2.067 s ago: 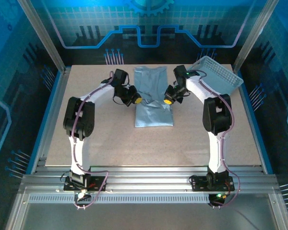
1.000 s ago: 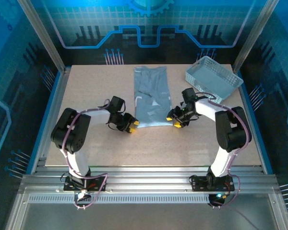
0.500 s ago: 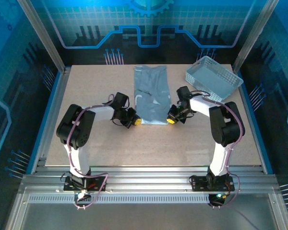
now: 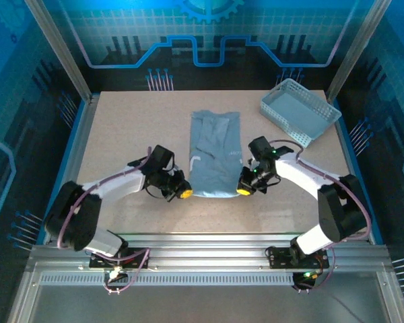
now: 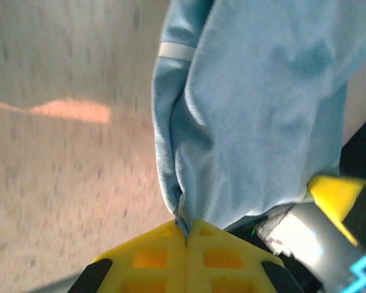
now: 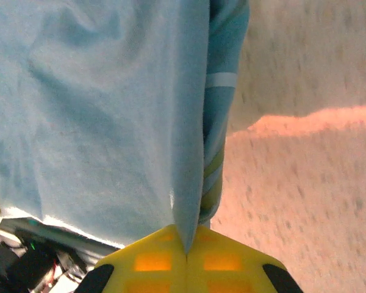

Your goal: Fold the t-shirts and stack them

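A pale grey-blue t-shirt [image 4: 215,151] lies lengthwise in the middle of the table, folded into a narrow strip with a bit of white print showing. My left gripper [image 4: 184,194] is shut on its near left corner, the cloth [image 5: 250,122] pinched between the yellow fingers [image 5: 152,256]. My right gripper [image 4: 243,191] is shut on the near right corner, where a fold of the shirt [image 6: 110,110] runs down into the closed yellow fingers [image 6: 226,259]. The near hem hangs slightly lifted between the two grippers.
A white lattice basket [image 4: 299,111] stands at the back right of the table [image 4: 121,134], empty as far as I can see. Metal frame posts rise at the back corners, and rails run along the near edge [image 4: 209,256].
Both grippers closed on the shirt's near corners and pulled them toward the near edge. The shirt has slid and stretched nearer to me.
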